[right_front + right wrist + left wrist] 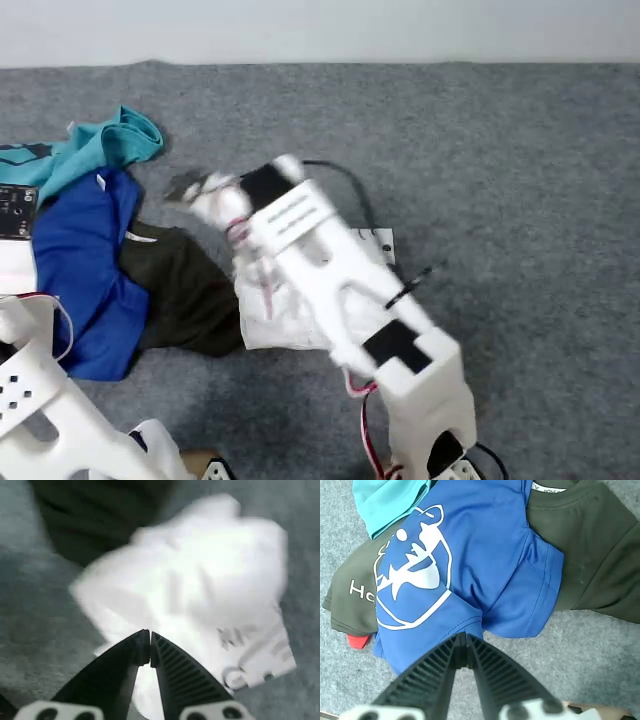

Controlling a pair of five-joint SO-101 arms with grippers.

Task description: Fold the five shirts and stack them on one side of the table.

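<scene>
The white shirt (262, 325) lies crumpled at the middle of the counter (500, 150), just beside the blue shirt (85, 260), dark shirt (185, 290) and teal shirt (110, 145) heaped leftward, the right hand (149, 650) closed tip to tip above it and the left hand (466, 647) likewise above the blue shirt; recommended: spread it flat before any fold.

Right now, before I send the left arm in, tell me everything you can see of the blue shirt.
The blue shirt is a short-sleeved tee of smooth knit with a large round white print. It lies unfolded and rumpled on the grey table, toward the left side in the high view. It lies over a dark olive shirt, and a teal shirt touches it. The left gripper, shut, hangs above its edge; it does not pinch the cloth.
</scene>
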